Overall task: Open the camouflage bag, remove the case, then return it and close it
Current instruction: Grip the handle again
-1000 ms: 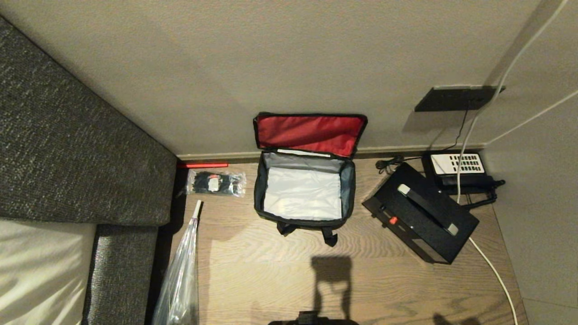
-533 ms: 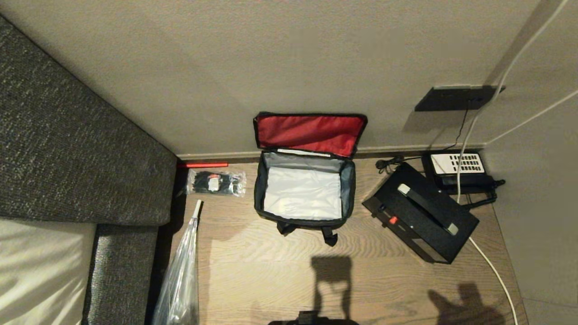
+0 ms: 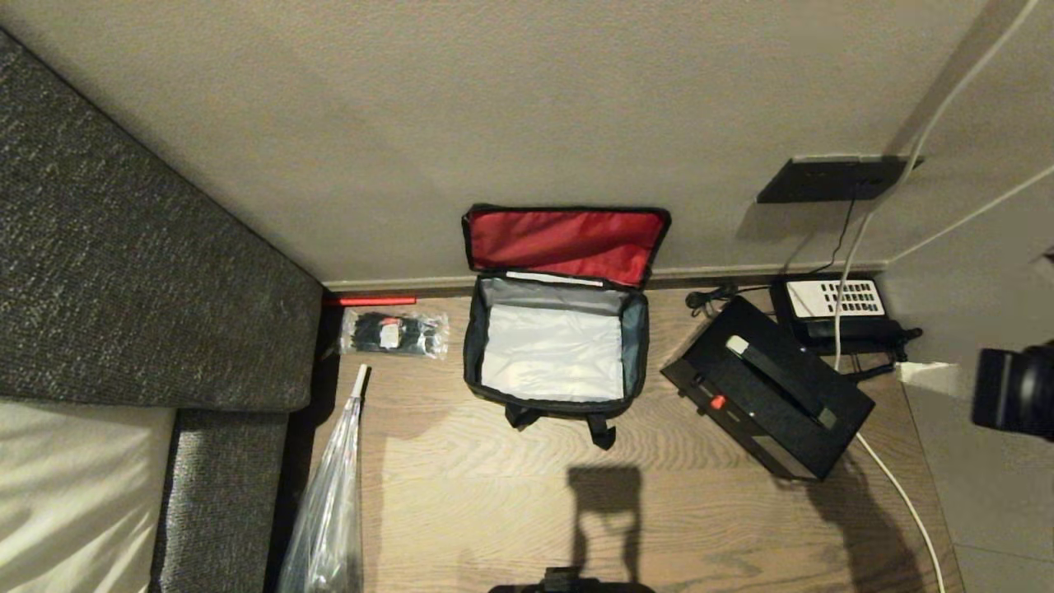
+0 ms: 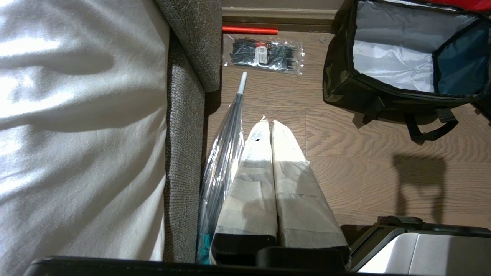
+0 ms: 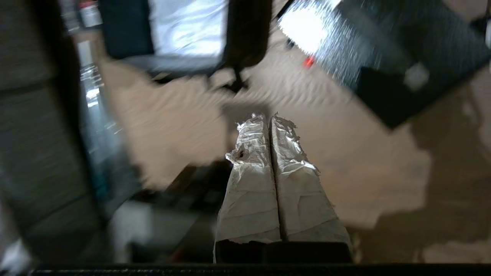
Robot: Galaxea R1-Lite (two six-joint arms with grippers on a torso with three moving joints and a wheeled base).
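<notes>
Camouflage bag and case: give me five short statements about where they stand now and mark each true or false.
1. The camouflage bag has its lid open. True.
2. The case lies inside the bag. False: it lies on the floor beside the bag, which holds nothing.
3. The telephone sits beyond the case, near the wall. True.
4. The right tool grips the case handle. False: it is shut on nothing, above the floor.
5. The left tool is open. False: it is shut.
</notes>
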